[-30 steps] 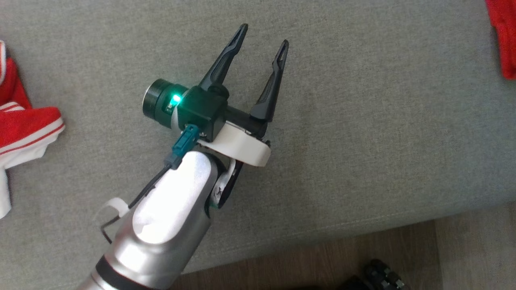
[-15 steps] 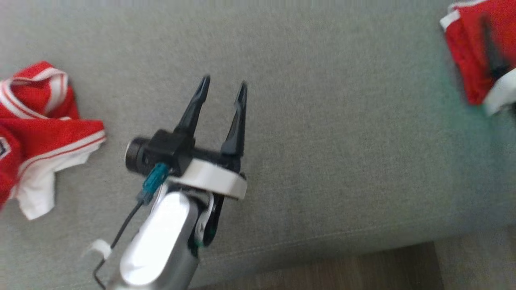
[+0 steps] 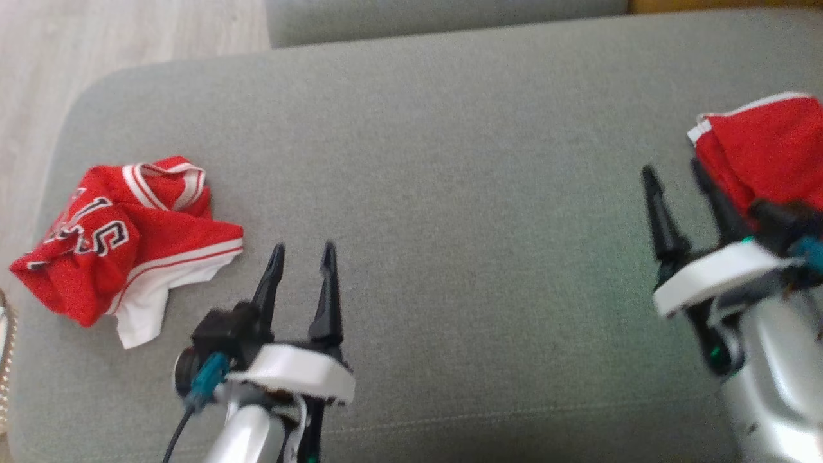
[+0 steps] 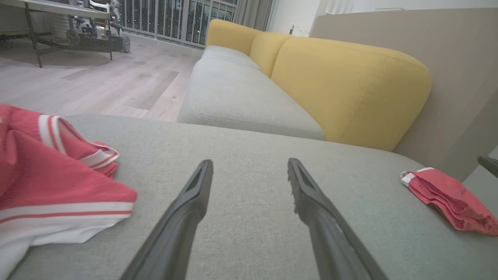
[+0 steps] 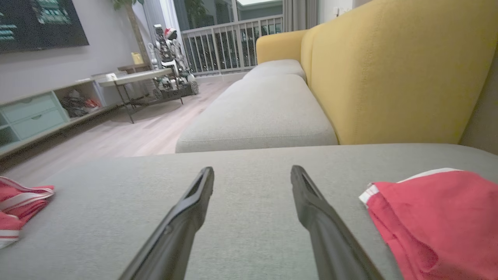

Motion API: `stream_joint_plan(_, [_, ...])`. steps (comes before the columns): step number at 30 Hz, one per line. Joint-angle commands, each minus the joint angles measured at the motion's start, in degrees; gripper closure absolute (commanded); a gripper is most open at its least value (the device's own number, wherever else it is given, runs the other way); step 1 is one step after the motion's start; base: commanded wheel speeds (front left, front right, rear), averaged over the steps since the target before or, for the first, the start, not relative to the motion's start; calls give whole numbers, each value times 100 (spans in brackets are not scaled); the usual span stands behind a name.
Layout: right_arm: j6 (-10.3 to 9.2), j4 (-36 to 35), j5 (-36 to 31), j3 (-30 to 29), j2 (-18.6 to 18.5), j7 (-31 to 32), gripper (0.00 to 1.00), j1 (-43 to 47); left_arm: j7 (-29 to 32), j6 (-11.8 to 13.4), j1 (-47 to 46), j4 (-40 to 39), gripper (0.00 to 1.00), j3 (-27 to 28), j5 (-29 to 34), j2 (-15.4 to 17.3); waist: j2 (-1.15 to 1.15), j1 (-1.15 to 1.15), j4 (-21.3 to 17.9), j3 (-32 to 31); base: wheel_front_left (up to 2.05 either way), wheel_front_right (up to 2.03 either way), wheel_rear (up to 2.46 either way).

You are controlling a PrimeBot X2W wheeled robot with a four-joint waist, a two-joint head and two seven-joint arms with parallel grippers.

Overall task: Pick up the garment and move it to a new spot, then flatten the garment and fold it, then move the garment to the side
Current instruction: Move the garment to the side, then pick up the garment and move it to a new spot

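Note:
A crumpled red garment [image 3: 122, 241] with white trim and lettering lies at the left end of the grey seat cushion [image 3: 450, 161]. In the left wrist view this garment [image 4: 46, 175] is left of the fingers. A second red garment [image 3: 765, 151], folded, lies at the cushion's right end. My left gripper [image 3: 302, 254] is open and empty over the cushion, just right of the crumpled garment. Beside the folded garment [image 5: 439, 217], my right gripper [image 3: 672, 173] also stands open with nothing in it. Neither gripper touches cloth.
A yellow backrest [image 4: 350, 85] rises behind the cushion, and another grey seat [image 5: 260, 112] runs on past it. Wooden floor [image 3: 128, 38] lies beyond the cushion's left end. A low table [image 5: 136, 79] and a shelf unit [image 5: 35, 112] stand across the room.
The head camera has swung, so the whole picture has shifted. More of both garments and the right gripper has come into view. The left gripper stays open and empty.

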Motion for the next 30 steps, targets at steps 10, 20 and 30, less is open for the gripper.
stream_joint_plan(10, [-2, -735, -708, -371, 846, 16, 0, 1006, -31, -179, 523, -123, 0, 503, -359, 8, 0, 0, 144, -538, 0, 0, 0])
stream_joint_plan(20, [-2, -1010, -903, -381, 1027, 103, 0, 1344, -31, -218, 642, -286, 0, 687, -144, 8, 0, 0, 186, -588, 0, 0, 0])
stream_joint_plan(30, [-2, -1070, -780, -398, 1049, 202, 0, 1397, -31, -209, 631, -359, 0, 661, -23, 8, 0, 0, 192, -595, 0, 0, 0])
